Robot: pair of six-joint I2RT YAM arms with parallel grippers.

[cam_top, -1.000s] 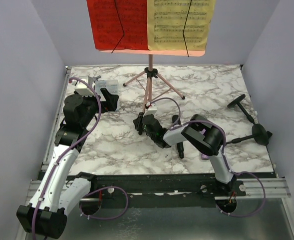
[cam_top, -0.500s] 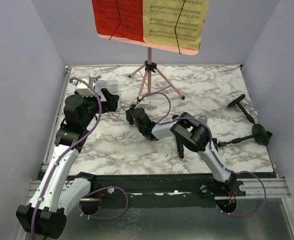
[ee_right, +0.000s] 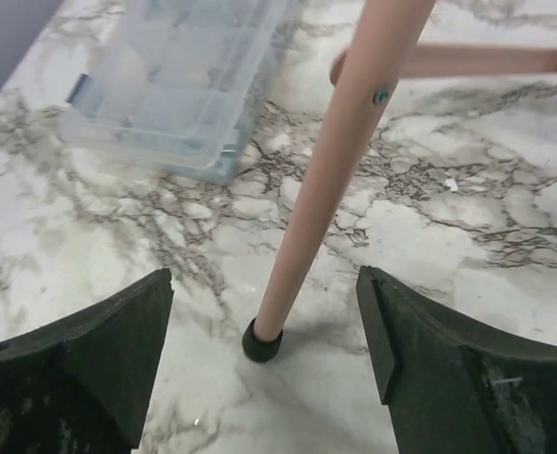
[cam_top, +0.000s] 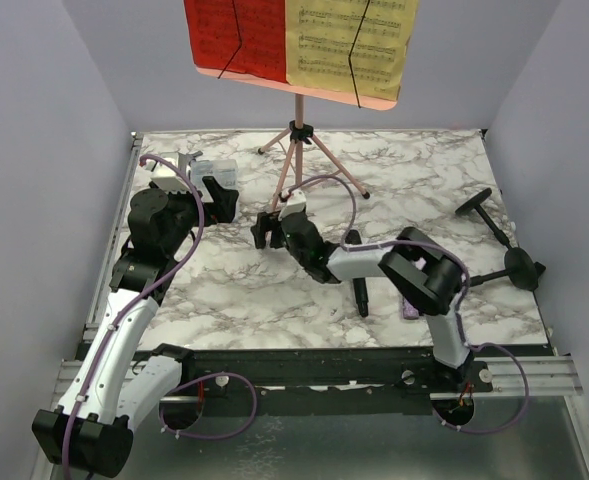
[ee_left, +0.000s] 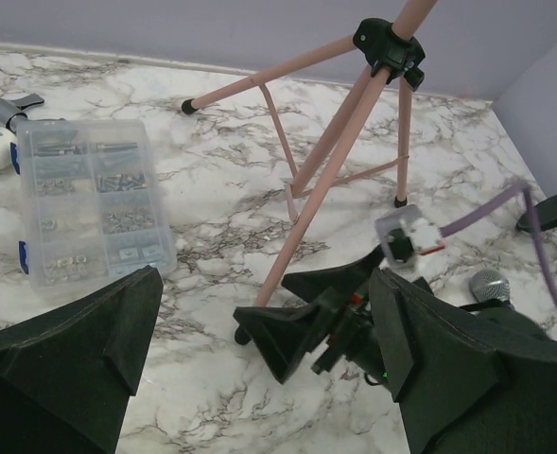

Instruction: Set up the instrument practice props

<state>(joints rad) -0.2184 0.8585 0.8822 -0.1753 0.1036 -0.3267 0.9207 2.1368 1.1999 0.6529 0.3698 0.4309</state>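
Rack (cam_top: 299, 50) likely light, top-heavy, tippy. Best hold: low on thin, stiff near leg (ee_right: 325, 180). Right fingers (ee_right: 89, 369) wide, straddling its foot (ee_right: 259, 342), no contact. Left fingers (ee_left: 70, 350) wide, empty.

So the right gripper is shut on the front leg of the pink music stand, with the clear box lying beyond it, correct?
Not quite. The right gripper is open, not shut on anything. The right wrist view shows its fingers standing apart on either side of the front leg of the pink music stand, with a gap on each side. The clear box does lie beyond it.
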